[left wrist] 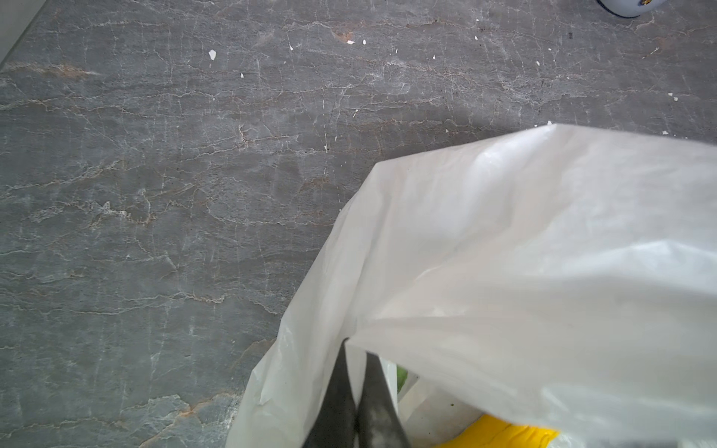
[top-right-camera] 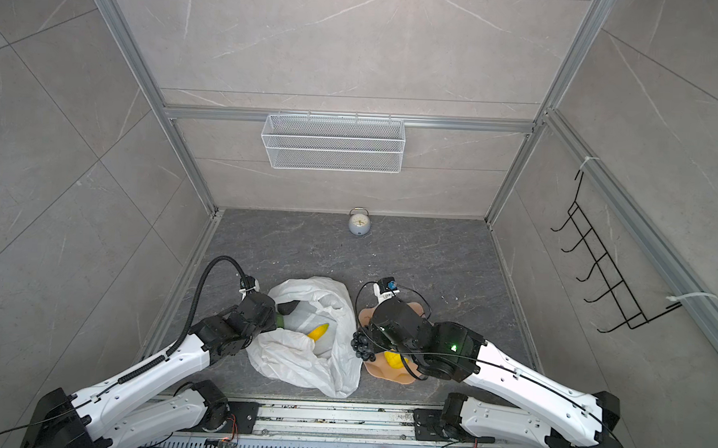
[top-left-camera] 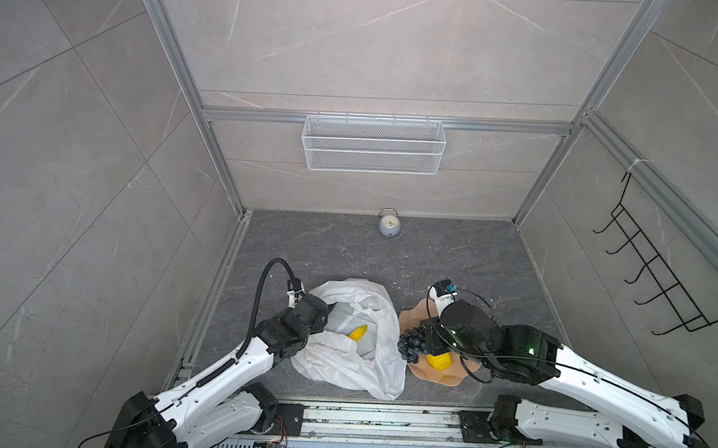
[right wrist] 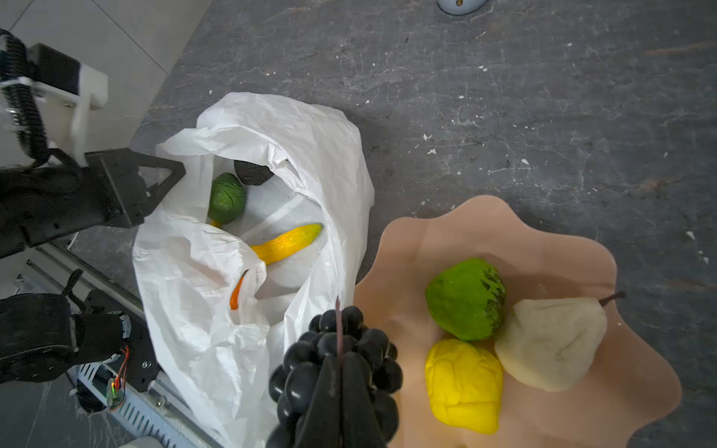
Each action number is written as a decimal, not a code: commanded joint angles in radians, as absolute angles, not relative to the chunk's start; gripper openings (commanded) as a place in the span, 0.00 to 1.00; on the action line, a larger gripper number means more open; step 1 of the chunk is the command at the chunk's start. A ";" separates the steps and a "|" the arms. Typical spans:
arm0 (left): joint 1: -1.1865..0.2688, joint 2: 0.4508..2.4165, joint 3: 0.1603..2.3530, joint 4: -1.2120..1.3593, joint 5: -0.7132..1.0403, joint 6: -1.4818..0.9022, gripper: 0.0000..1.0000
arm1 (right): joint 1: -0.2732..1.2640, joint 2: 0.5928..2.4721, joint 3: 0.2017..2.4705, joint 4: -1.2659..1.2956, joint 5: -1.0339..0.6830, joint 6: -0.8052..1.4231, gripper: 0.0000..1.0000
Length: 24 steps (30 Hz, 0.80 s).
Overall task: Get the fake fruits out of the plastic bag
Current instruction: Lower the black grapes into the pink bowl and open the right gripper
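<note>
**Grape bunch held at the bowl rim; bag held open**

**Plastic bag.** The plastic bag (top-left-camera: 355,370) lies on the bench (top-left-camera: 451,258) in front of the left arm, near the front edge. It is thin white film, slightly translucent and heavily crinkled, with its mouth gaping upward.

**Left hand.** The left hand (left wrist: 355,349) is closed. Its two dark fingers are pressed together on the bag's rim, on the side of the mouth nearest that arm.

**Visible in the bag:**
- a yellow banana (right wrist: 287,242) with a greenish tip, lying aslant
- a dark green fruit (right wrist: 227,198) with wrinkled skin, just beside the banana
- a narrow strip of an orange fruit (right wrist: 236,294), mostly hidden under a fold

**Right hand.** The right hand (right wrist: 340,358) is closed on the reddish stem of the grape bunch (right wrist: 306,372). The bunch is glossy and dark purple, nearly black. It hangs between the bag and the bowl (right wrist: 543,240), at the bowl's rim. Whether it touches either cannot be told.

**Bowl.** The bowl is peach-pink with a scalloped rim and stands just beside the bag. It holds three fruits, all touching:
- a bright green fruit (right wrist: 465,298)
- a yellow lumpy fruit (right wrist: 461,384)
- a beige pear-shaped fruit (right wrist: 551,345) with a brown stem
</note>
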<state>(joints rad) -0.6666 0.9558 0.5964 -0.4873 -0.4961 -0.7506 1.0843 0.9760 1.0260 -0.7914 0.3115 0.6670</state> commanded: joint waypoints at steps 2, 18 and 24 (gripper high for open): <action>-0.661 0.921 0.592 -0.515 -0.528 -0.743 0.00 | 1.090 0.986 1.000 -0.749 0.345 0.707 0.00; -0.660 0.893 0.580 -0.527 -0.528 -0.750 0.00 | 1.009 1.211 1.041 -0.697 0.468 0.637 0.00; -0.661 0.874 0.571 -0.544 -0.529 -0.756 0.00 | 0.882 1.287 1.045 -0.604 0.357 0.596 0.00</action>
<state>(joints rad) -0.6666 0.8944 0.5777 -0.5148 -0.4969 -0.7513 0.9173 1.2671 1.0142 -0.6575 0.3985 0.6312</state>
